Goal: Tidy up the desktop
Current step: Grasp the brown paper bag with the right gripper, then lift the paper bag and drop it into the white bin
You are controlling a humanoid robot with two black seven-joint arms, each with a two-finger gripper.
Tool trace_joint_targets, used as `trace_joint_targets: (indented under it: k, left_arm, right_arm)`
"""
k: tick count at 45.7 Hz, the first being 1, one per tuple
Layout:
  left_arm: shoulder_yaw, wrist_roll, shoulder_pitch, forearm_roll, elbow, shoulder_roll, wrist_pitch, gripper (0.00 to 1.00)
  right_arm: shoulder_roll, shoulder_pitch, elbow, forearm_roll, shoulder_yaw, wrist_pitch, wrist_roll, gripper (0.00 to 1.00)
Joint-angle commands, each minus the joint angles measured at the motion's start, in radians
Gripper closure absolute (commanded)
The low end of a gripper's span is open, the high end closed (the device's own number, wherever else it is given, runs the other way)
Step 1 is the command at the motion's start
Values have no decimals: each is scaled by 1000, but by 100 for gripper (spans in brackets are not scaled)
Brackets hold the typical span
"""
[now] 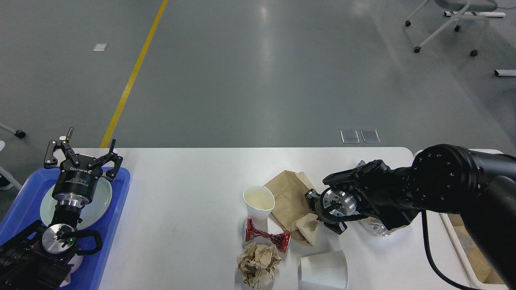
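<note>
The white desktop (pixel 185 193) carries a cluster of litter at centre right. A brown paper bag (pixel 288 197) lies there crumpled, its right side bunched up. My right gripper (pixel 318 215) presses into that bunched side and is shut on the bag, with the fingertips buried in the paper. Beside the bag stand an upright paper cup (pixel 258 201), a red crushed wrapper (pixel 268 237), a crumpled brown paper ball (pixel 258 264) and a paper cup on its side (pixel 323 269). My left gripper (pixel 82 155) is open far to the left, holding nothing.
A blue tray (pixel 117 209) at the left edge holds a pale green plate (pixel 100 201) beneath my left arm. A silvery wrapper (pixel 375 228) lies under my right arm. A cream-white bin (pixel 455 237) stands off the table's right end.
</note>
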Motion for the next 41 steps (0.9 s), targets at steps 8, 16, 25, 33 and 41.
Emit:
trace_joint_targets:
  k: [8, 16, 25, 33, 41]
  left_arm:
    - [-1, 2, 0, 0, 0, 0, 0, 2]
    - [-1, 0, 0, 0, 0, 0, 0, 2]
    - [-1, 0, 0, 0, 0, 0, 0, 2]
    - [-1, 2, 0, 0, 0, 0, 0, 2]
    - [-1, 2, 0, 0, 1, 0, 0, 2]
  right_arm:
    - [-55, 146, 106, -5, -2, 149, -3, 100]
    - [-166, 286, 186, 63, -7, 299, -18, 100]
    - [-197, 433, 276, 73, -40, 390, -18, 100]
    - [-231, 585, 341, 64, -91, 475, -15, 100]
    - [-256, 726, 370, -92, -154, 704, -10, 100]
